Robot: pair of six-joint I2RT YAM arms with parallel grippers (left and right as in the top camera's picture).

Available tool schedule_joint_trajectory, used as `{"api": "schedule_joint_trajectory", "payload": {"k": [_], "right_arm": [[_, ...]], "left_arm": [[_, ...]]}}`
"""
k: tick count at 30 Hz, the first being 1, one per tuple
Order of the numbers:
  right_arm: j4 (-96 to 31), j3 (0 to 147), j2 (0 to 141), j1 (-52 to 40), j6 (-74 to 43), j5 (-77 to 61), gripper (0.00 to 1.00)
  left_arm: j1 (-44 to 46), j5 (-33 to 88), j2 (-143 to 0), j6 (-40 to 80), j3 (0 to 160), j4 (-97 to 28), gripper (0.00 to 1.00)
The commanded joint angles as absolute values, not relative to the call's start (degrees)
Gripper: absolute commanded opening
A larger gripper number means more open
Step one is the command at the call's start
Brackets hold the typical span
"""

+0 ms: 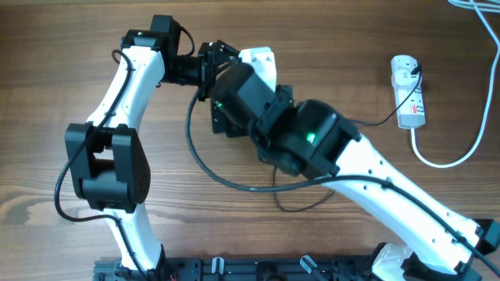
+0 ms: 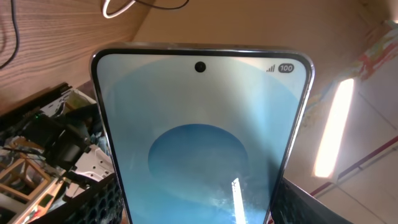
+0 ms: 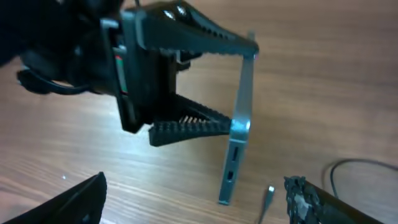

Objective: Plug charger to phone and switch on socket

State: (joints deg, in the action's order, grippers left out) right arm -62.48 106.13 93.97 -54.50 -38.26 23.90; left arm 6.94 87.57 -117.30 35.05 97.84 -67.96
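Observation:
My left gripper is shut on the phone and holds it on edge above the table. The cyan screen fills the left wrist view. In the right wrist view the phone shows edge-on, its port end pointing down at the wood. The charger's small plug tip lies just right of that end, apart from it, and its thin black cable loops across the table. My right gripper is open, held above the phone's lower end and the plug. The white socket lies at the far right.
The socket's thick white cord curves along the right edge. The right arm's body covers the phone and both grippers from above. A black rail runs along the front edge.

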Motion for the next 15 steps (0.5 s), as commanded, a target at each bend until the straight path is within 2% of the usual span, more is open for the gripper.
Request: {"api": "schedule_joint_trajectory", "payload": {"k": [1, 8, 10, 13, 15], "right_arm": [[-62.15, 107.44, 95.39, -56.45, -39.7, 35.57, 0.8], [-62.33, 107.35, 99.72, -56.38, -43.64, 37.82, 0.75], [-61.17, 107.35, 99.98, -56.38, -43.48, 39.66, 0.68], [-60.47, 107.35, 99.96, -56.34, -43.46, 39.7, 0.66], [-60.51, 107.35, 99.96, -55.0, -43.46, 39.77, 0.6]], "left_arm": [[6.48, 90.35, -115.15, 34.98, 98.0, -67.99, 0.74], [6.48, 90.35, -115.15, 34.98, 98.0, -68.01, 0.74], [6.48, 90.35, -115.15, 34.98, 98.0, -67.99, 0.74], [6.48, 90.35, -115.15, 34.96, 98.0, -67.99, 0.74], [6.48, 90.37, -115.15, 34.98, 98.0, -68.01, 0.74]]}}
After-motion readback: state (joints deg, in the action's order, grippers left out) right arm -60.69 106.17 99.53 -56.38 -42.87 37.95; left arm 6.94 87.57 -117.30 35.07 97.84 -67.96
